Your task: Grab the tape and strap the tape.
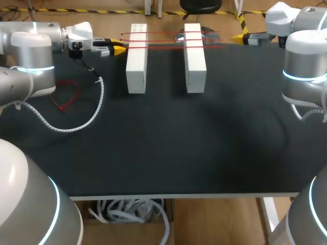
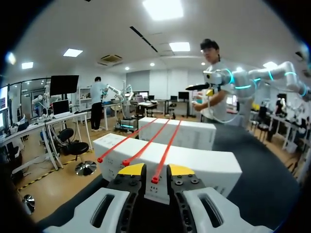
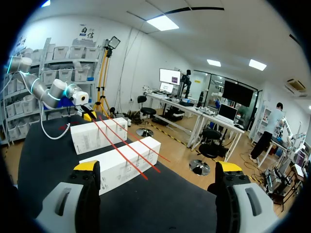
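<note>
Red tape (image 2: 165,155): three strands stretched across two white boxes (image 1: 137,61) on the black surface (image 1: 168,143).
Left tool (image 2: 155,170): narrow gap, one strand's end between the tips, ungripped.
Right tool (image 3: 158,170): wide apart, near the strands' other ends.

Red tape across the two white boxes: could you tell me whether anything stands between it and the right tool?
Nothing visible does. The right tool, wide open, faces the red tape ends across bare black table; the tape simply rests on top of the two white boxes.
</note>
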Robot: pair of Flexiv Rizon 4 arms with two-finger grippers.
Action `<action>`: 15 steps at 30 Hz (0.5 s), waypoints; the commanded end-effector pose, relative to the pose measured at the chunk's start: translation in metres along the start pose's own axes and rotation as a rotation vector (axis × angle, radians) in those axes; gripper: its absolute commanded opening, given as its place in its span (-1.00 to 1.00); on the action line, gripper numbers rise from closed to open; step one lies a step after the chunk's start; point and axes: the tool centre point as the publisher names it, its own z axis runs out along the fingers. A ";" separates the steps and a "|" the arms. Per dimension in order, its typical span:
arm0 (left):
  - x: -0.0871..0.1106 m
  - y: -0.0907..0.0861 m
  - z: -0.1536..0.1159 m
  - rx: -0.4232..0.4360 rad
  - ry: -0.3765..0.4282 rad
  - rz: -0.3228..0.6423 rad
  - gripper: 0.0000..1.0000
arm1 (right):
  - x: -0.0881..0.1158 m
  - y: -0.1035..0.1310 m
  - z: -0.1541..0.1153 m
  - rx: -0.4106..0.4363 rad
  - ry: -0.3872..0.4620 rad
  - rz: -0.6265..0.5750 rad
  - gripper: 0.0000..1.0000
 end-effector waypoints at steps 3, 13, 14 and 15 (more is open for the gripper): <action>-0.002 0.003 0.001 0.004 0.009 0.005 -0.67 | 0.000 0.000 0.001 0.000 0.000 0.000 1.00; 0.002 0.005 0.000 0.005 0.011 0.003 -0.59 | 0.000 0.000 0.001 0.000 0.000 0.000 1.00; 0.002 0.005 0.000 0.005 0.012 0.002 -0.60 | 0.000 0.000 0.001 0.000 0.000 0.000 1.00; 0.002 0.005 0.000 0.005 0.011 0.002 -0.61 | 0.000 0.000 0.001 0.000 0.000 0.000 1.00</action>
